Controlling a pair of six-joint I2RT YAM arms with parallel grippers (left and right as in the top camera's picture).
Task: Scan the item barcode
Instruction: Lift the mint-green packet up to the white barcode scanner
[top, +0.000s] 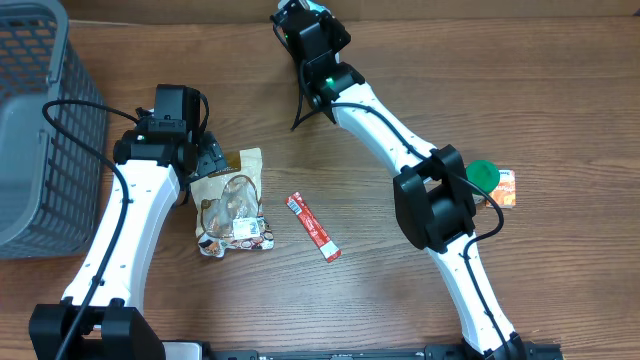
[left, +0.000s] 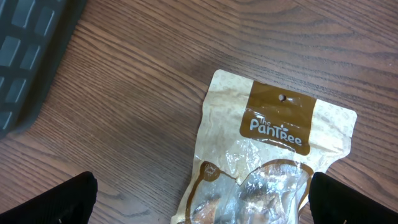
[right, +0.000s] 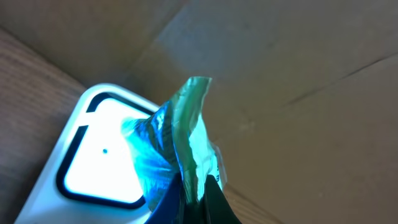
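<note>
While the right jaws are clenched on a crinkled teal foil packet, the scanning step itself is judged to be in hand. In the right wrist view the packet stands directly over the lit window of a white-framed barcode scanner. Whether the two touch cannot be told. A brown cardboard wall rises behind them. In the overhead view the right arm reaches to the far edge of the wooden table, about its middle, and its own body hides both packet and scanner there.

No barcode is legible on the packet's visible face, as the foil is creased and washed in the scanner's glow. Whether a read has registered cannot be determined.

The left jaws are released and set wide above the top end of a tan snack pouch with a brown label and clear window. The pouch lies flat on the table, left of its middle, and no contact with it is seen. A red stick sachet lies near the pouch. A green-capped item sits toward the right edge, partly behind the right arm. A grey mesh basket occupies the far left corner.

Assessment: the next move calls for turning or tilting the packet until its printed code faces the window squarely. The foil should be presented flat enough to beat the creases, with a firm grip throughout.
</note>
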